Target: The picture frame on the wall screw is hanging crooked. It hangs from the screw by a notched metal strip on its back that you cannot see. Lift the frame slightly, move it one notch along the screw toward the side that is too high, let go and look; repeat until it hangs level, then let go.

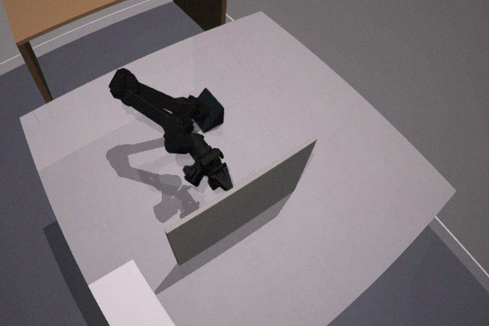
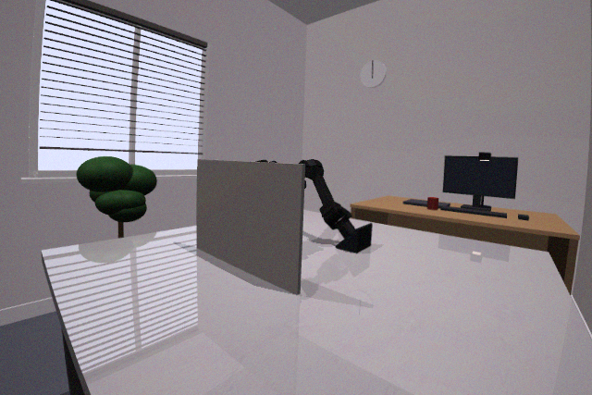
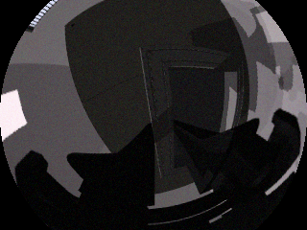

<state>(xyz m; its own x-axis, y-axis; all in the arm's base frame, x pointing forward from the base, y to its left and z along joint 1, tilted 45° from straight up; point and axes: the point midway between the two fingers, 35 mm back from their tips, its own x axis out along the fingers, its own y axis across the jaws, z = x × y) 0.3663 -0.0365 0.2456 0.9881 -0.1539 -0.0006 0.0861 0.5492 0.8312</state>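
I have the gripper (image 1: 221, 180) pressed to the near face of the wall panel (image 1: 252, 192) on the table (image 1: 355, 156), fingers clamped on the picture frame (image 3: 192, 99). My worry: lifting too far would unhook it from the screw, or skip more than 1 notch. In the wrist view it shows as a dim, dark rectangle; its edges lean off square.

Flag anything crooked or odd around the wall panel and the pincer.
The picture frame looks tilted in the wrist view, its edges leaning off square, though the fisheye lens may exaggerate this. The pincer is shut on it beside the wall panel. Nothing else stands out.
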